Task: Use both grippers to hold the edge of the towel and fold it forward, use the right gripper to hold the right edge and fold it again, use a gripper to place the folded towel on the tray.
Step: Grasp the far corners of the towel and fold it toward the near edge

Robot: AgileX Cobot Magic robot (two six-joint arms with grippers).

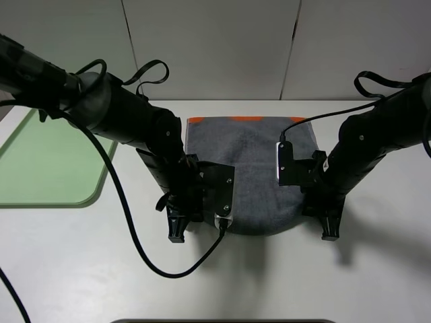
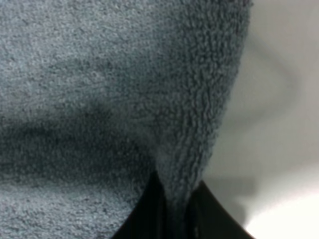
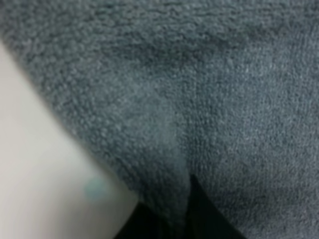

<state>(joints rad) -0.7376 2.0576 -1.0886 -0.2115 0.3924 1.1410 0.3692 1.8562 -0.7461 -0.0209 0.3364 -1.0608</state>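
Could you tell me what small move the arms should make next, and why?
Probably raise both grippers together and carry the near edge of the towel toward its orange far edge: the left gripper and right gripper each pinch that near edge, and the towel is unfolded.

The towel (image 1: 252,155) is plain slate-grey terry, with an orange band (image 1: 242,119) along its 12 o'clock edge. The tray (image 1: 40,168), at 9 o'clock, is pale green. The left arm (image 1: 128,114) and right arm (image 1: 384,128) are black, and the table (image 1: 303,282) is white.
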